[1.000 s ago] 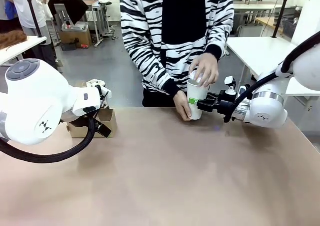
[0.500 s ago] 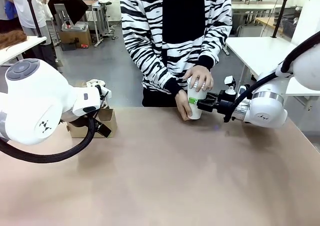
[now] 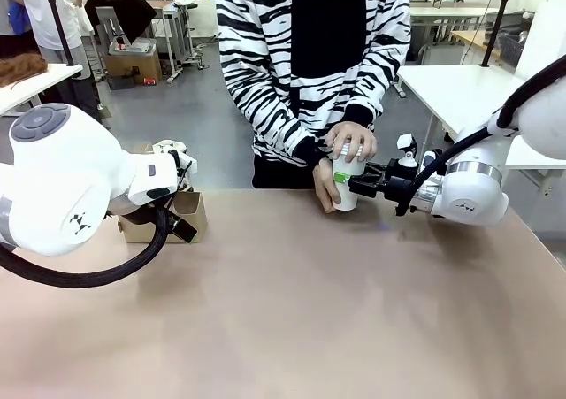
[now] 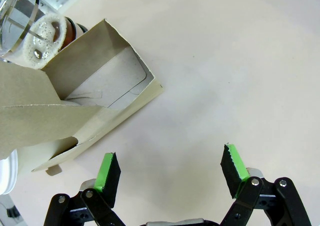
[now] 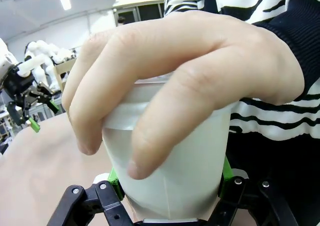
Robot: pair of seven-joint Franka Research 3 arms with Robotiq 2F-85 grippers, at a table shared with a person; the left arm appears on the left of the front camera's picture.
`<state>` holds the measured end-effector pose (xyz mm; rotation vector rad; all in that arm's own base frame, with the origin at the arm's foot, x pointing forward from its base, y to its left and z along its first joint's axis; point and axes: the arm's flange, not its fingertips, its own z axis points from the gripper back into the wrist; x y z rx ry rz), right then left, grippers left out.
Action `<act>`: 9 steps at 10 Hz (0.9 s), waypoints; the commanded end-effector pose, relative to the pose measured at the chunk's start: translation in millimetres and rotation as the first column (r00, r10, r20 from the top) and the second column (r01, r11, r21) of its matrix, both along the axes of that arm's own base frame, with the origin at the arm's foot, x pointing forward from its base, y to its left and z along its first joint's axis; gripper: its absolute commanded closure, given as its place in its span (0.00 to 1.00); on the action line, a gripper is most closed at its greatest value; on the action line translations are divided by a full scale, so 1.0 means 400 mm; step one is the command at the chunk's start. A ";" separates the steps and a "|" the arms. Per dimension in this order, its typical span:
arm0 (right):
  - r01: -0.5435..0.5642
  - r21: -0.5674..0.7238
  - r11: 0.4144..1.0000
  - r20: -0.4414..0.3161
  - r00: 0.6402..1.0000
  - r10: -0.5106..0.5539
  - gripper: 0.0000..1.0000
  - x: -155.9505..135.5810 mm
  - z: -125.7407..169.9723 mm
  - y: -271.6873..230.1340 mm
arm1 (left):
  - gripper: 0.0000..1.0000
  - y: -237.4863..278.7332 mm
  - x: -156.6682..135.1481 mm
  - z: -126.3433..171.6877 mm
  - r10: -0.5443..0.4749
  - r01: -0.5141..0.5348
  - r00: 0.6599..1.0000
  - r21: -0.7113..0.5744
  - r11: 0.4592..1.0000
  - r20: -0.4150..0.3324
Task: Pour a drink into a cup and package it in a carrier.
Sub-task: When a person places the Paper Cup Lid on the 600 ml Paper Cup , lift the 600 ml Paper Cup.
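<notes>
Person's hand (image 3: 352,141) has pressed down onto cup (image 3: 349,195).

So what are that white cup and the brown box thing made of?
The cup looks like paper: a matte white wall without shine, though it could be coated. The carrier looks like plain brown cardboard: dull surface, raw cut edges, folded flaps.
</notes>
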<state>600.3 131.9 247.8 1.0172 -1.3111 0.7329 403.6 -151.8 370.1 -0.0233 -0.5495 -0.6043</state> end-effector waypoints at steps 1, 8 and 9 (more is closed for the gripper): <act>0.002 0.002 1.000 0.003 1.000 -0.002 0.20 -0.001 0.006 0.004 | 0.00 0.000 -0.001 0.001 -0.001 0.001 1.000 -0.002 1.000 0.000; 0.002 0.002 1.000 0.003 1.000 -0.002 0.20 -0.001 0.006 0.004 | 0.00 0.000 -0.001 0.001 -0.001 0.001 1.000 -0.002 1.000 0.000; 0.002 0.002 1.000 0.003 1.000 -0.002 0.20 -0.001 0.006 0.004 | 0.00 0.000 -0.001 0.001 -0.001 0.001 1.000 -0.002 1.000 0.000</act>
